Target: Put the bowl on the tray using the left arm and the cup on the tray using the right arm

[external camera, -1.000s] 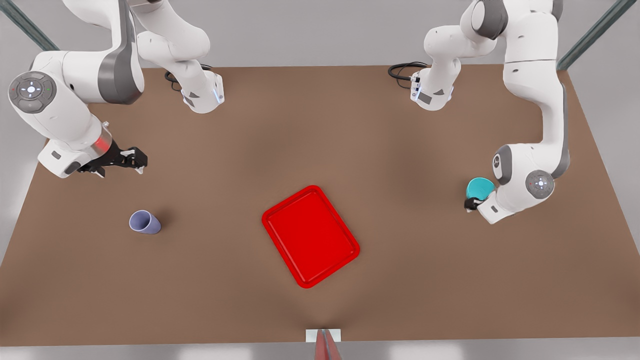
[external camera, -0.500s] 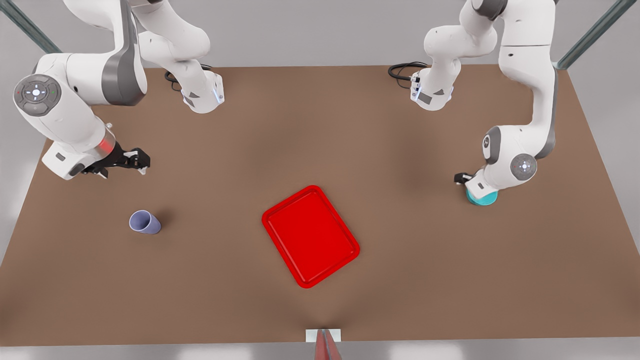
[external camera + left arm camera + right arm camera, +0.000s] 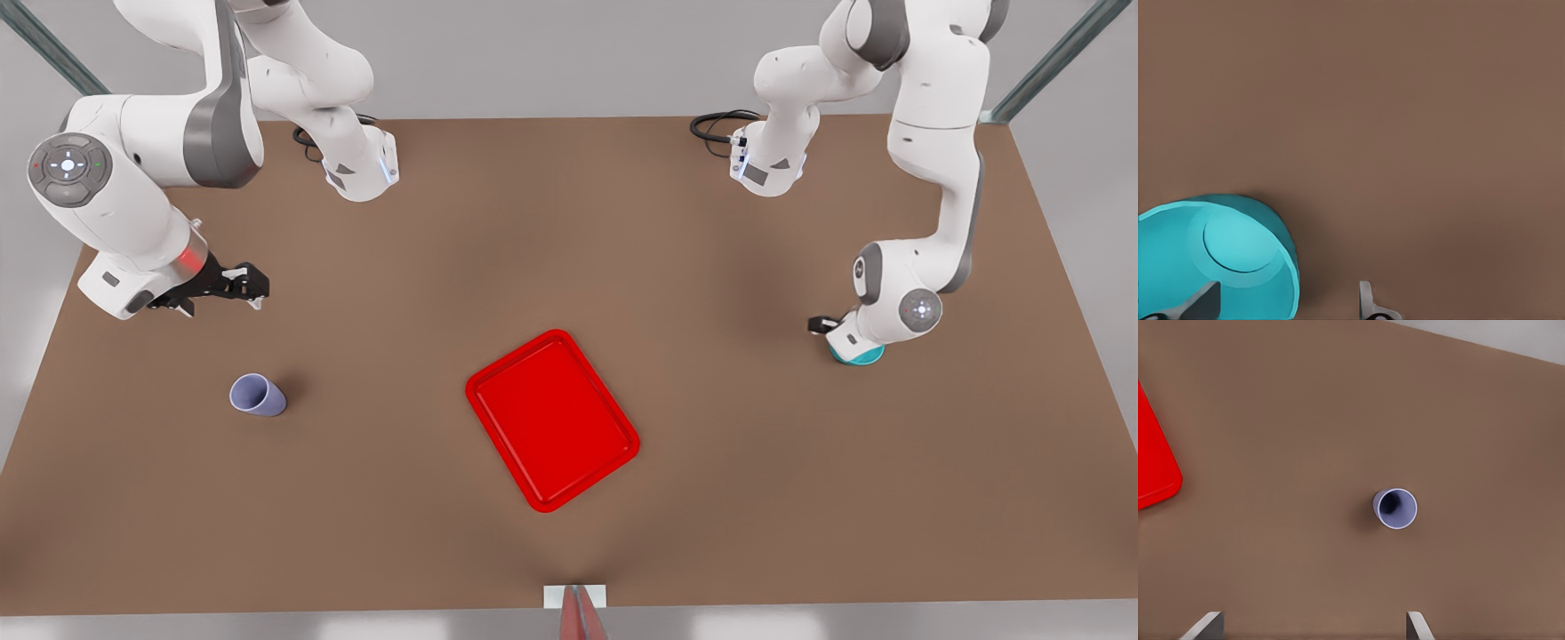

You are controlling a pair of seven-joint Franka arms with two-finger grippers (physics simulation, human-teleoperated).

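**Left gripper down at the bowl, cup waits alone**

The red tray lies flat in the middle of the brown table. Nothing is on it.

The teal bowl sits on the table at about 3 o'clock from the tray, well apart from it. The left arm bends down right over the bowl and hides most of it. In the left wrist view the left gripper is open – one finger is inside the bowl, the other is outside on the table side, and the bowl's wall is between them. I cannot tell if the fingers touch the wall.

The purple cup stands upright at about 9 o'clock from the tray, far from it. The right gripper hangs in the air at about 12 o'clock from the cup, near it but apart. In the right wrist view the right gripper is wide open and holds nothing – the cup is out ahead of it.
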